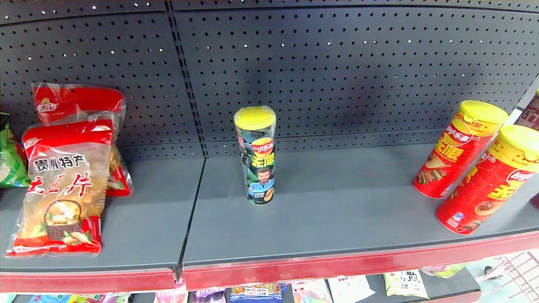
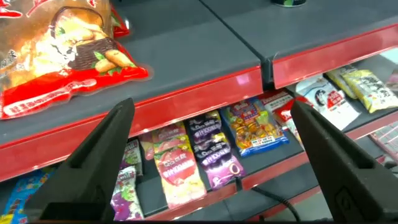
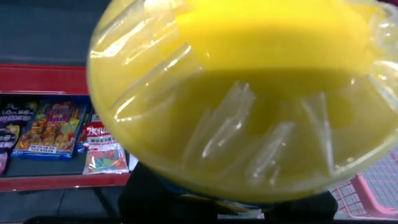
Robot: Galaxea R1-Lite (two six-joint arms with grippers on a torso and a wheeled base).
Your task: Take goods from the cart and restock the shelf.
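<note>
A chip can's yellow plastic lid (image 3: 249, 93) sits very close in the right wrist view, held off the ground in front of the shelf's red edge (image 3: 37, 78). My right gripper (image 3: 224, 205) is a dark shape under it, shut on the can. On the grey shelf board (image 1: 337, 210) one dark green chip can (image 1: 256, 155) stands upright in the middle. My left gripper (image 2: 211, 106) is open with nothing between its fingers (image 2: 106, 146), just in front of the shelf's red front edge (image 2: 186, 102).
Two red chip cans (image 1: 459, 149) (image 1: 490, 181) stand at the shelf's right end. Bags of potato crisps (image 1: 63, 185) lean at the left, beside a green bag (image 1: 10, 160). Snack packets (image 2: 205, 155) line the lower shelf. A pink cart frame (image 3: 367, 199) is behind the held can.
</note>
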